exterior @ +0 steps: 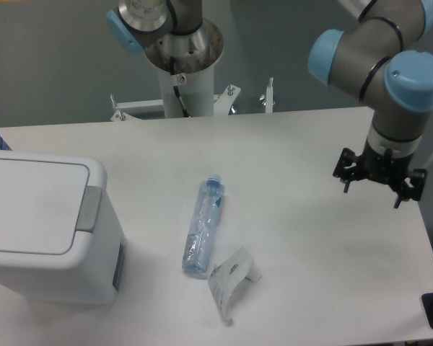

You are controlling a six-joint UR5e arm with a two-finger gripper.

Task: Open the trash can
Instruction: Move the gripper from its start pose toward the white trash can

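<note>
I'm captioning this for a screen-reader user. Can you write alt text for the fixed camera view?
A white trash can, lid closed, sits at the left of a white table, while the robot's gripper hangs far off at the right. Between them lie a crushed plastic bottle and a crumpled wrapper.

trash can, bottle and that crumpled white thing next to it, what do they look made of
The trash can: apparently matte white moulded plastic, with rounded corners, a flat lid and a grey push strip.
The bottle: thin clear plastic, see-through and somewhat crushed, with a blue cap.
The crumpled wrapper: probably paper or thin film, going by its sharp folds; which one is unclear.
</note>
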